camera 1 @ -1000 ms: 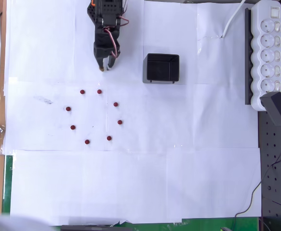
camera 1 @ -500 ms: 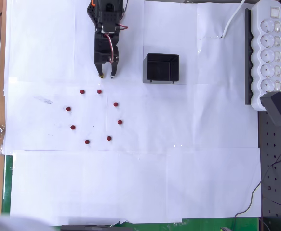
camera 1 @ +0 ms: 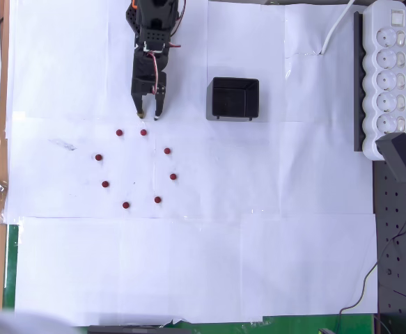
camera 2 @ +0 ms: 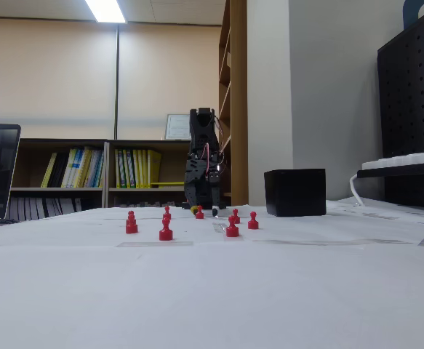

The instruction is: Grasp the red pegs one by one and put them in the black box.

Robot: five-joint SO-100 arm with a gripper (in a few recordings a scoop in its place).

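White paper sheets are covering the desk (camera 1: 189, 264) I am working on, and in the fixed view bookshelves (camera 2: 102, 171) are lining the far wall under a ceiling light (camera 2: 106, 10).

I am holding my gripper (camera 1: 149, 114) low over the paper, fingers pointing down toward the pegs, spread a little apart with nothing between them. In the fixed view my gripper (camera 2: 206, 211) is hanging just above the sheet behind the pegs.

Just below my fingertips in the overhead view, the nearest of the red pegs (camera 1: 143, 132) is standing on the paper, not touching me. I am counting eight pegs forming a loose ring: one (camera 1: 119, 132) beside the nearest, others going round through (camera 1: 167, 150), (camera 1: 173, 177), (camera 1: 157, 200), (camera 1: 125, 205), (camera 1: 105, 184) and (camera 1: 99, 157). From the side they are showing as small upright pawn shapes (camera 2: 166, 231).

To the right of my gripper in the overhead view, the black box (camera 1: 234, 98) is sitting open-topped and well apart from the ring; I cannot tell whether anything is lying inside. It is showing as a dark block (camera 2: 294, 192) in the fixed view.

Farther right, a white power strip (camera 1: 391, 76) is lying along the desk edge.
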